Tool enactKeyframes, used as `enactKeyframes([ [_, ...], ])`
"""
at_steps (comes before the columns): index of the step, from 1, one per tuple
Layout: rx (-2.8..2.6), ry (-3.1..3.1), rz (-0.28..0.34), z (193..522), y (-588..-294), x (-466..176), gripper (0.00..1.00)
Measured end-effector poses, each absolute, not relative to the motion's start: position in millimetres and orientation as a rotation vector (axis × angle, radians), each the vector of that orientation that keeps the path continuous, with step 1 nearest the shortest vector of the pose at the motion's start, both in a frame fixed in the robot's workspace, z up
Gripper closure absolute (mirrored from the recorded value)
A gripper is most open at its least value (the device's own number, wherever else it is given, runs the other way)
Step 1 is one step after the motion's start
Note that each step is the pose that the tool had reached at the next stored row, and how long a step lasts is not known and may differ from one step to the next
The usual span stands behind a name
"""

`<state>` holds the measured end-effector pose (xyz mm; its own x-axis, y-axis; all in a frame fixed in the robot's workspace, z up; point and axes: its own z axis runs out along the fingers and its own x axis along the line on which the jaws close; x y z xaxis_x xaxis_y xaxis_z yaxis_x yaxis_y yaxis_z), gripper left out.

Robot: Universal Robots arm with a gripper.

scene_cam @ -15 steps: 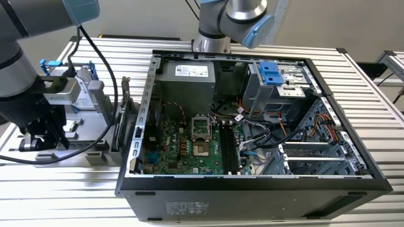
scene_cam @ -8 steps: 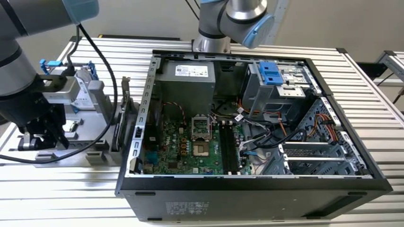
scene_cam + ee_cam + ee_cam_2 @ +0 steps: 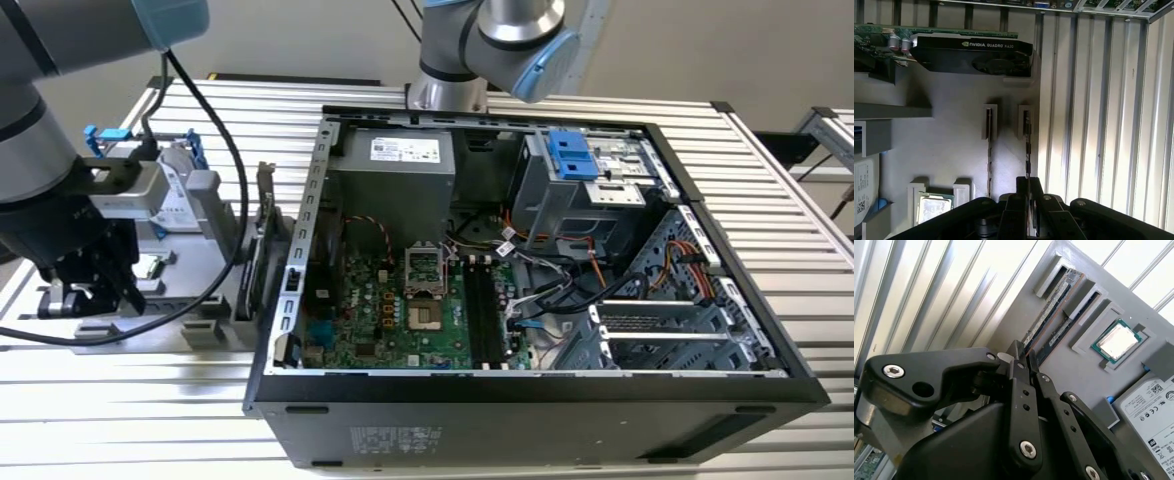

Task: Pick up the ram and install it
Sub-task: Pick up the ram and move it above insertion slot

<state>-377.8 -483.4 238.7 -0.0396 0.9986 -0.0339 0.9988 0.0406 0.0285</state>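
Gripper [image 3: 1029, 184], jaws narrowed, seemingly clasps the outer ram [image 3: 1027, 145] in its grey holder [image 3: 954, 145]; the stick's near end is hidden.

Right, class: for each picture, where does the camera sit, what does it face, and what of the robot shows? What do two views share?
Exterior view: off the arm, looking down on the computer case and grey tray; the gripper hangs over the tray at the exterior view's left.
Second wrist view: on the wrist, looking past the gripper at the ram in the tray.
First wrist view: on the wrist, facing the ram past the gripper.
Shared: both wrist views show the gripper, ram and processor.
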Motion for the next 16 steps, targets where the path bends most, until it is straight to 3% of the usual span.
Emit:
enactKeyframes([
  [16,2.146,2.234,-0.005,247.7,-483.4,-377.9,1.00],
])
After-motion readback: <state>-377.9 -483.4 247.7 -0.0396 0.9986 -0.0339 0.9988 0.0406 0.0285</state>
